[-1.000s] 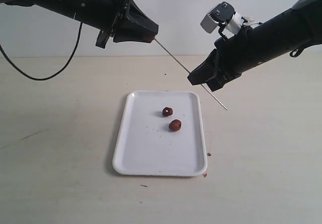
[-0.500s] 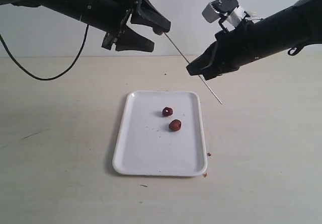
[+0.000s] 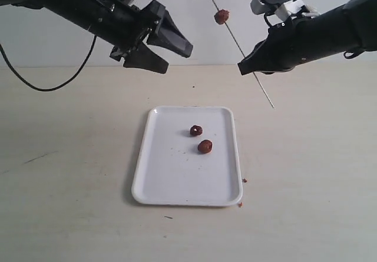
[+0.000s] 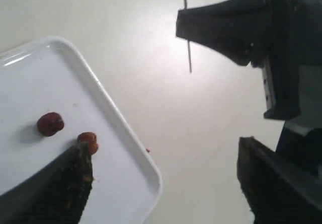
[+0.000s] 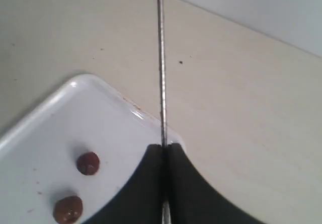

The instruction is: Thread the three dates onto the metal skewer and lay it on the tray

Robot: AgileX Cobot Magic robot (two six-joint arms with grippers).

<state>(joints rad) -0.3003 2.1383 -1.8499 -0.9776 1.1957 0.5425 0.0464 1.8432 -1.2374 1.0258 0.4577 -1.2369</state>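
Where the exterior view takes in the whole scene, the left gripper (image 3: 177,59) hangs in the air with its jaws spread wide and nothing between them. The right gripper (image 3: 242,69) is clamped on the thin grey metal skewer (image 3: 231,33), which is held tilted. One wrinkled dark red-brown date (image 3: 221,17) sits threaded on the rod above the grip. A second date (image 3: 196,131) and a third date (image 3: 205,146) lie near each other, not touching, on the flat white rectangular tray (image 3: 177,179).

The left wrist view shows the gap between the left fingers (image 4: 55,189) and the skewer's bare end (image 4: 189,58), but not the threaded date.

The right wrist view shows the black jaws pinched tight on the rod (image 5: 161,58).
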